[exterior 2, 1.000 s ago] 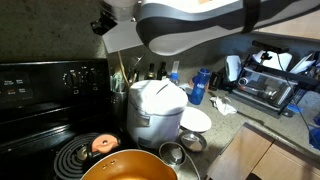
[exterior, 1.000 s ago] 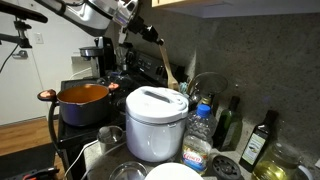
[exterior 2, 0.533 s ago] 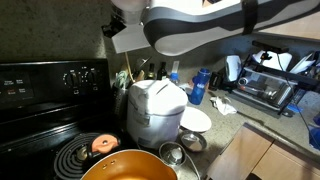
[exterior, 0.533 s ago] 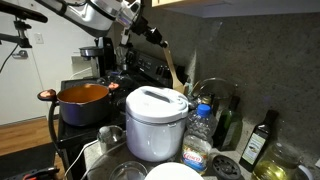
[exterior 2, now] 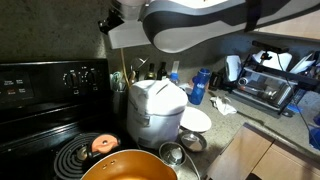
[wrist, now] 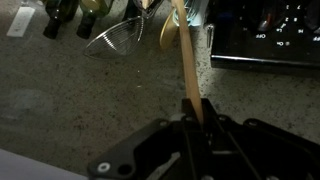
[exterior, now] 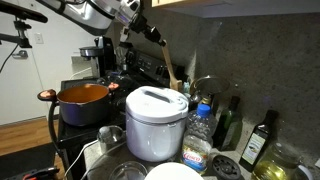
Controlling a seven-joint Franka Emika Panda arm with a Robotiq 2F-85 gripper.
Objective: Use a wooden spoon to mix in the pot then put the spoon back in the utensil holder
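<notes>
One gripper (wrist: pixel 197 118) in play, and its fingers are clamped tight on the top of the wooden spoon (wrist: pixel 186 62), handle pinched squarely between them. In an exterior view the spoon hangs tilted in mid-air, bowl end down, dipping just behind the white domed cooker (exterior: pixel 155 125). The orange-red pot (exterior: pixel 83 104) sits on the black stove (exterior 2: pixel 45 85), well apart from the spoon. Below the gripper lies a speckled stone countertop (wrist: pixel 70 100), backed by a dark speckled wall. Farther along the counter, a dish rack (exterior 2: pixel 268 88) stands at the far end, with a blue bottle (exterior 2: pixel 200 85) near the cooker. An oil bottle (exterior: pixel 258 142) stands close to the camera; its label is too small to read, and the stove's panel markings are blurred.
</notes>
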